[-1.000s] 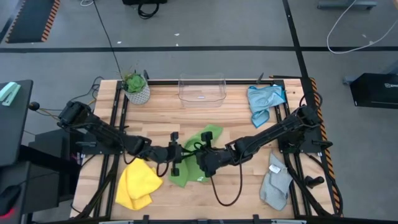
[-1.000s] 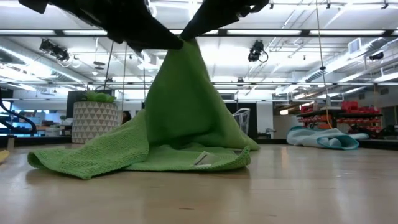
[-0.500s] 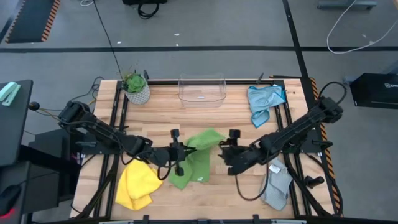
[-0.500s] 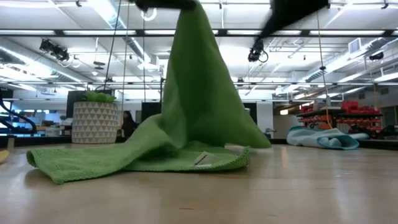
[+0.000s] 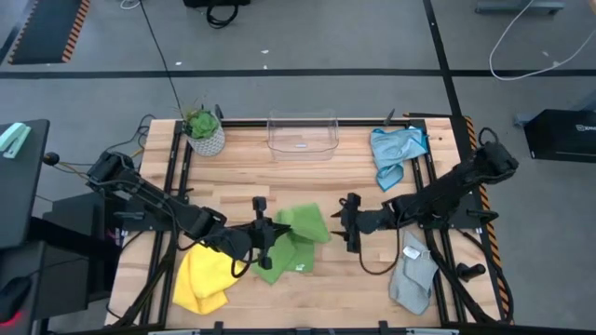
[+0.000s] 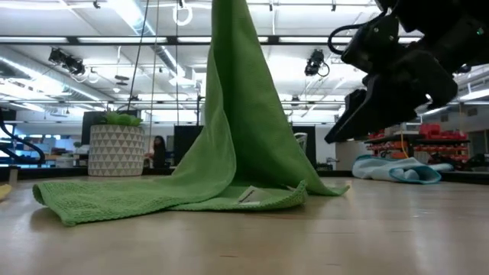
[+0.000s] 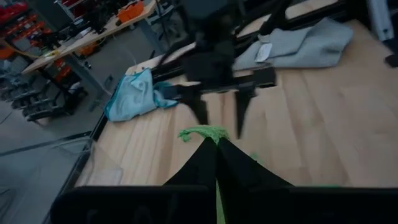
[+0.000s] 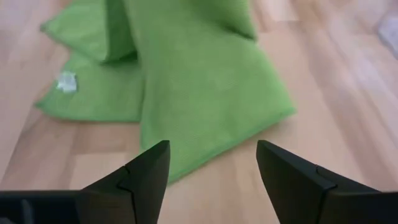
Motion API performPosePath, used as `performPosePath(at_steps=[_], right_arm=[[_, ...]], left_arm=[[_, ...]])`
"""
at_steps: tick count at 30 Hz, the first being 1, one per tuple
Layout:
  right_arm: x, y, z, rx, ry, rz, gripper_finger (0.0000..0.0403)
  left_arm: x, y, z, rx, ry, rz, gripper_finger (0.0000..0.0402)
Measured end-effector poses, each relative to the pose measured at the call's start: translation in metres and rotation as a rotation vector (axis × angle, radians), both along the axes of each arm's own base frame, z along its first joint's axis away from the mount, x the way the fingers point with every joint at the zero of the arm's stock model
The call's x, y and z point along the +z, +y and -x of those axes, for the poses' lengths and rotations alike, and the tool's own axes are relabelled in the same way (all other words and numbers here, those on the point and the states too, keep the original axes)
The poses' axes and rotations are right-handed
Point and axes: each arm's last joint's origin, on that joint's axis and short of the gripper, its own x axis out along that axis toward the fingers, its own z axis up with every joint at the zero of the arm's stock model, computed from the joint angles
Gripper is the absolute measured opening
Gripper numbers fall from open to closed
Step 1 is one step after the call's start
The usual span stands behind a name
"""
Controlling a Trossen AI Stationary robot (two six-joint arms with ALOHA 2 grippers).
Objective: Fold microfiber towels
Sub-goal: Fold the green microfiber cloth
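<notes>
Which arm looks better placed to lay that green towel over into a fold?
Probably the left: its gripper is shut on the green towel, holding one corner up. The right gripper hangs open beside it, holding nothing.

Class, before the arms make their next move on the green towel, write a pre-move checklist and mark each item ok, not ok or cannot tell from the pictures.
1. Left claw shut on the green towel: ok; a corner is pinched and lifted.
2. Right claw open and off the cloth: ok; it hangs beside the towel, fingers apart.
3. Towel already folded flat: not ok; one part hangs up in a peak, the rest lies on the table.
4. Label tag visible on the lying part: ok.
5. Yellow towel, blue towel and grey towel apart from the green one: ok.
6. Grip firm enough to carry: cannot tell.
</notes>
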Motion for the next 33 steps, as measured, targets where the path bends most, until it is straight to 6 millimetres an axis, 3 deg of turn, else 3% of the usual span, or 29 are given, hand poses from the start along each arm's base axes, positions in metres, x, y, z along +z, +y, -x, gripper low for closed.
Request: performPosePath(at_steps=[7, 13, 17, 23, 28, 33], right_arm=[[-0.02, 0.026, -0.024, 0.046, 0.072, 0.017, 0.0255], [-0.033, 0.033, -0.043, 0.012, 0.067, 0.001, 0.0226], [-0.035, 0.033, -0.048, 0.004, 0.06, 0.005, 0.0163], [-0.036, 0.031, -0.046, -0.047, 0.07, 0.061, 0.0018], [-0.018, 0.027, -0.037, -0.121, 0.072, 0.07, 0.0022], [0.019, 0.03, -0.02, -0.16, 0.001, 0.086, 0.0006]], left_arm=[[0.0, 0.0, 0.0, 0.012, -0.003, 0.015, 0.0011], [-0.001, 0.0, 0.001, 0.017, 0.005, 0.012, 0.0009], [-0.001, 0.001, 0.001, 0.03, 0.005, 0.004, 0.0011], [-0.002, 0.001, 0.002, 0.06, 0.002, -0.017, 0.0008], [-0.001, -0.005, 0.007, 0.098, -0.005, -0.082, 0.001], [0.015, -0.01, 0.023, 0.14, -0.061, -0.115, 0.0006]])
